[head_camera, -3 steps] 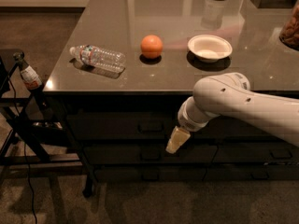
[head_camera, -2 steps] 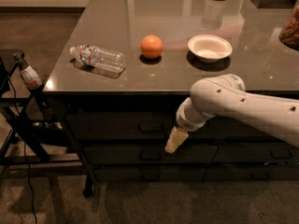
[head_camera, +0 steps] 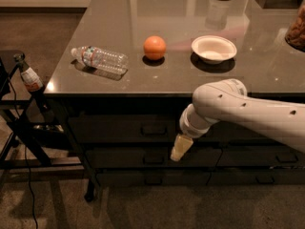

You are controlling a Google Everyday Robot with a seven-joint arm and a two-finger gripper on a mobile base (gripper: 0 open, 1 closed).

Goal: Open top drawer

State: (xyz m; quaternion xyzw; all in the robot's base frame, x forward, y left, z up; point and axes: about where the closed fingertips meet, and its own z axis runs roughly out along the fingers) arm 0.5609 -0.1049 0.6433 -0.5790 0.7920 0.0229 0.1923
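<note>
- Top drawer [head_camera: 119, 128] is the dark front right under the desk [head_camera: 267, 78] edge, at about 6 o'clock from the orange [head_camera: 155, 47]. It sits level with the fronts beneath it and looks closed.
- Its small rectangular handle [head_camera: 153, 130] is in the middle of the front, with nothing on it.
- The gripper [head_camera: 176, 155] is a cream tip on the end of the white arm [head_camera: 248, 114], which comes in from 3 o'clock and bends down in front of the drawers.
- The tip points down towards 7 o'clock. It lies over the line between the top drawer and the second drawer [head_camera: 119, 157].
- From the tip, the top drawer's handle is near, at about 11 o'clock, and apart from it. The second drawer's handle [head_camera: 153, 159] is just beside the tip, at about 9 o'clock.
- The jaws are wide open, but I cannot tell whether the tip touches a drawer front.
- On the desk a clear plastic bottle [head_camera: 100, 59] lies on its side at 9 o'clock from the orange. A white bowl [head_camera: 214, 48] stands upright at 3 o'clock from it. All three are apart from each other.
- At 9 o'clock from the drawers there is a black stand [head_camera: 21, 128], with a cable [head_camera: 29, 187] hanging down to the floor.
</note>
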